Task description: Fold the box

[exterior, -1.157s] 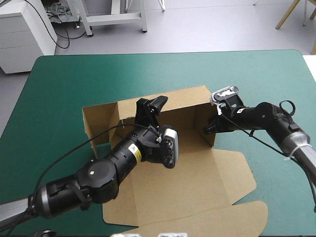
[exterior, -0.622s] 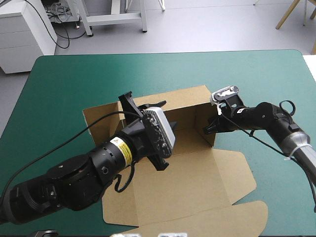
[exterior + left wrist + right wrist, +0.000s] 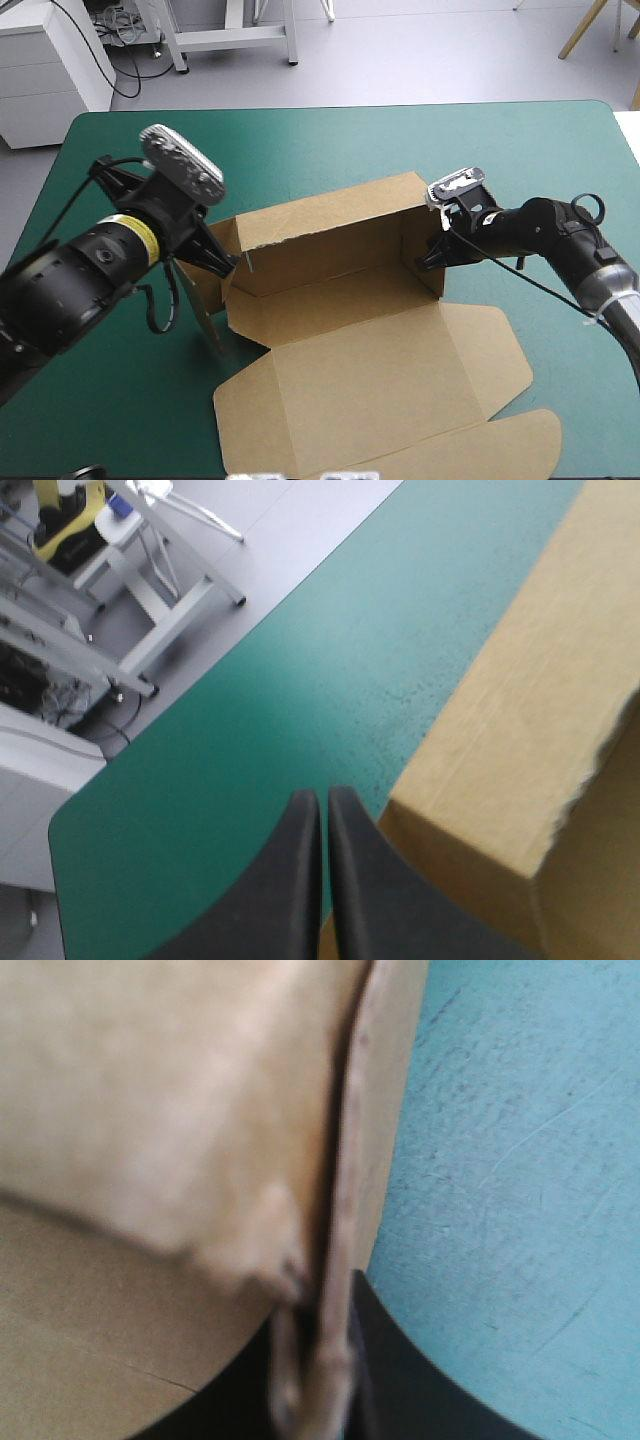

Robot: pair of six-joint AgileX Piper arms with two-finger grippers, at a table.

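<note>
The brown box [image 3: 340,300] lies mid-table with its back wall [image 3: 330,232] and right wall raised and its lid [image 3: 380,385] flat toward the front. My right gripper [image 3: 433,258] is shut on the top edge of the right wall [image 3: 340,1210], the board pinched between its black fingers [image 3: 400,1380]. My left gripper [image 3: 226,264] sits just outside the box's back-left corner [image 3: 500,780]. Its fingers [image 3: 300,880] are shut, nothing held, pointing over the teal-green cover [image 3: 300,680].
A left side flap [image 3: 200,290] juts out under the left wrist. The lid's rounded tuck flap [image 3: 500,445] reaches the table's front edge. Bare teal-green cover [image 3: 330,140] stretches behind the box and at the far right [image 3: 580,380].
The left arm pulled out of the box to its left side and shut its fingers. The back wall and lid shifted slightly. The right gripper kept its hold on the right wall.
</note>
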